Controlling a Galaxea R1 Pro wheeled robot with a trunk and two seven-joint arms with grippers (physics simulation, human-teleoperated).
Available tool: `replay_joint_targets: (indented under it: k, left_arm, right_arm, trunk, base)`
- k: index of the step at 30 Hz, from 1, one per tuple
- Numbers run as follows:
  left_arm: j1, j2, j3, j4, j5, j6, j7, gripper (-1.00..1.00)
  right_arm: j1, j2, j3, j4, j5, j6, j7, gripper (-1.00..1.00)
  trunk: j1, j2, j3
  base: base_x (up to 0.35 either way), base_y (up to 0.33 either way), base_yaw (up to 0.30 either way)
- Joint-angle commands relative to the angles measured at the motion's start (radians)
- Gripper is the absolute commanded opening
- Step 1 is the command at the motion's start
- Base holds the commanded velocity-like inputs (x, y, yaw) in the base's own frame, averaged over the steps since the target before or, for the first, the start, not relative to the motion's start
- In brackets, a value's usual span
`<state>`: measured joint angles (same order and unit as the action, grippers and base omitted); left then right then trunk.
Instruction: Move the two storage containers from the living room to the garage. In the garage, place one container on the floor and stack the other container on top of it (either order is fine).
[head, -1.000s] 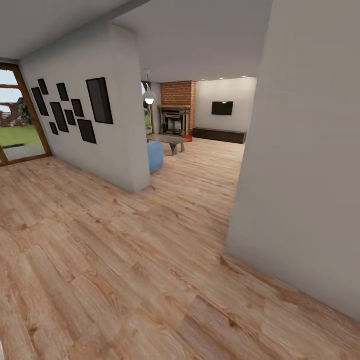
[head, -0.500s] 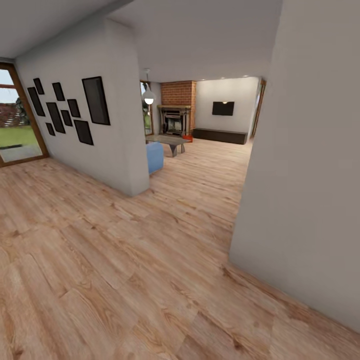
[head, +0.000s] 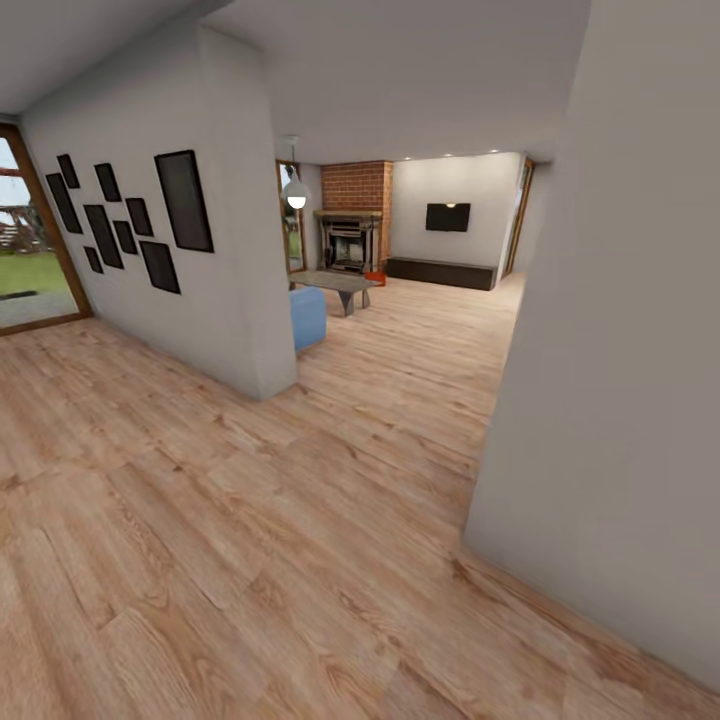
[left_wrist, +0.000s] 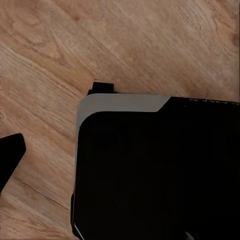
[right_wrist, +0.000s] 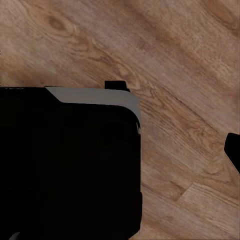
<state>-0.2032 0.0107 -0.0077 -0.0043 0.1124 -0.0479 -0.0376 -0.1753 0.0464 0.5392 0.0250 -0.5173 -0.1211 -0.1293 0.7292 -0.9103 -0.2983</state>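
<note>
Living room nearer, view shifted.

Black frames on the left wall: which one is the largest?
The tall frame nearest the wall's corner, highest and rightmost of the group; the others are smaller, spread toward the glass door.

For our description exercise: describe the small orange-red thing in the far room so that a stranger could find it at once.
Look past the wood plank floor to the brick fireplace at the far end. At the foot of its right side, behind the low grey table, sits the storage container. It is the only orange-red item there.
</note>
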Motion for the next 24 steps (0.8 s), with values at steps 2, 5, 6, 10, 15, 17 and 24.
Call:
replay_joint_targets:
  k: [2, 5, 6, 10, 15, 17, 24]
  left_arm:
    - [-0.001, 0.000, -0.001, 0.001, 0.010, -0.003, -0.004, 1.00]
    - [-0.001, 0.000, -0.001, 0.001, 0.010, -0.003, -0.003, 1.00]
    - [-0.001, 0.000, -0.001, 0.001, 0.010, -0.003, -0.003, 1.00]
    - [-0.001, 0.000, -0.001, 0.001, 0.010, -0.003, -0.002, 1.00]
    - [-0.001, 0.000, -0.001, 0.001, 0.010, -0.003, -0.003, 1.00]
    - [-0.001, 0.000, -0.001, 0.001, 0.010, -0.003, -0.003, 1.00]
    - [-0.001, 0.000, -0.001, 0.001, 0.010, -0.003, -0.003, 1.00]
  right_arm:
    - [-0.001, 0.000, 0.008, 0.003, -0.009, -0.005, -0.001, 1.00]
    - [-0.001, -0.001, 0.008, 0.003, -0.009, -0.005, -0.001, 1.00]
    - [-0.001, -0.001, 0.008, 0.003, -0.010, -0.005, -0.001, 1.00]
    - [-0.001, -0.001, 0.008, 0.003, -0.009, -0.005, -0.001, 1.00]
    - [-0.001, -0.001, 0.008, 0.003, -0.009, -0.005, -0.001, 1.00]
    - [-0.001, -0.001, 0.008, 0.003, -0.009, -0.005, -0.001, 1.00]
    - [-0.001, -0.001, 0.008, 0.003, -0.009, -0.005, -0.001, 1.00]
  trunk:
    - [0.001, -0.001, -0.001]
    - [0.001, -0.001, -0.001]
    - [0.001, -0.001, -0.001]
    - [0.001, -0.001, -0.001]
    - [0.001, -0.001, -0.001]
    - [0.001, -0.001, -0.001]
    - [0.001, -0.001, -0.001]
  base:
    - [0.322, 0.000, 0.000]
    - [0.322, 0.000, 0.000]
    - [0.322, 0.000, 0.000]
    - [0.322, 0.000, 0.000]
    - [0.322, 0.000, 0.000]
    - [0.322, 0.000, 0.000]
    - [0.322, 0.000, 0.000]
